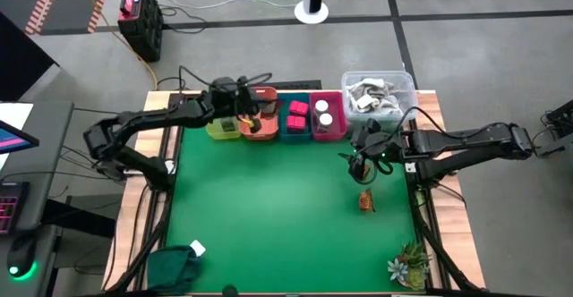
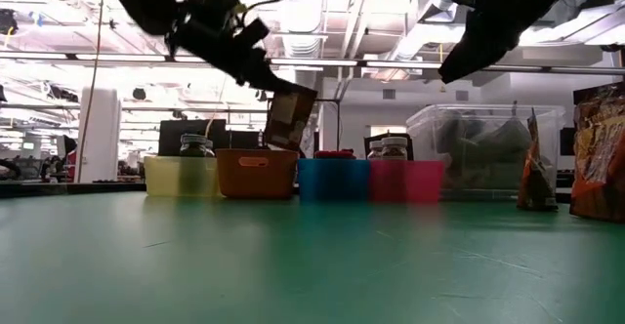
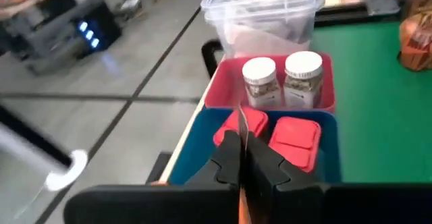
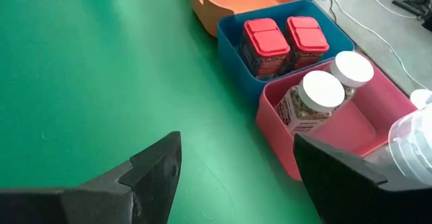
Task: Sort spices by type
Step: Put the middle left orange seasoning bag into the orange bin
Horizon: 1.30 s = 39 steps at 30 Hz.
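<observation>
Above the orange bin (image 1: 261, 129) at the surface's twelve o'clock edge, we see our left jaws (image 2: 256, 71) pinched shut on a brown-orange pouch (image 2: 290, 118). Toward three o'clock our right jaws (image 1: 362, 165) hang wide apart, gripping nothing, with another pouch (image 1: 365, 200) lying just at their six o'clock.

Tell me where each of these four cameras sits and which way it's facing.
High: overhead, looking straight down; both arms show.
Low: table height, looking across at the bins; left gripper holds a brown pouch above the orange bin.
Left wrist: faces the blue bin; its shut fingers show.
Right wrist: faces the pink bin; open fingers show.
Both wrist views share the white-capped jars.
</observation>
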Each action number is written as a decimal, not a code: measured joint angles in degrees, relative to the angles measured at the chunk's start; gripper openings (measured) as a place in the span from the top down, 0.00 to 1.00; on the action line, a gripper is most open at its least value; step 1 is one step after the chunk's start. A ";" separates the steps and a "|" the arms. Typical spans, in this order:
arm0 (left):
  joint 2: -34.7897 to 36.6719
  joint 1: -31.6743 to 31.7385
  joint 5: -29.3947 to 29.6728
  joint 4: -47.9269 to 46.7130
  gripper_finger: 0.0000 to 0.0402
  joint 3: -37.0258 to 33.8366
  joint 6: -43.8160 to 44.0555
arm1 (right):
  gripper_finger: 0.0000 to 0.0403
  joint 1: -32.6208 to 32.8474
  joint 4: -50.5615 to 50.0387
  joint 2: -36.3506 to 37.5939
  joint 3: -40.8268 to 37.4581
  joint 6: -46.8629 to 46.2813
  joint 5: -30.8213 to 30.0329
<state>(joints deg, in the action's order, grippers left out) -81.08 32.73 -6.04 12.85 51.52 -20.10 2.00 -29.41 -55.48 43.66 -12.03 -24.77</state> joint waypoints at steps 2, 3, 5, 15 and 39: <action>-1.22 3.10 -3.99 3.13 1.00 -1.17 -1.13 | 0.23 0.10 -0.10 -0.02 0.00 -0.26 0.02; -1.77 4.50 -4.66 3.18 1.00 -1.33 -1.29 | 0.23 0.29 -0.12 -0.02 0.00 -0.49 0.00; -3.03 6.96 -5.01 2.61 1.00 -1.35 -1.26 | 0.23 0.60 -0.11 -0.02 0.00 -0.62 0.02; -11.42 12.75 -7.72 4.52 1.00 -1.35 -3.87 | 0.23 2.12 -0.09 -0.02 0.00 0.08 0.00; -10.62 15.33 -9.81 5.09 1.00 -1.31 -5.69 | 0.23 2.91 0.74 -0.02 0.00 -1.12 0.02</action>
<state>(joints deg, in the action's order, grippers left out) -91.70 48.06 -15.85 17.94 50.22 -25.79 4.91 -28.67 -55.51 43.66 -13.15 -24.75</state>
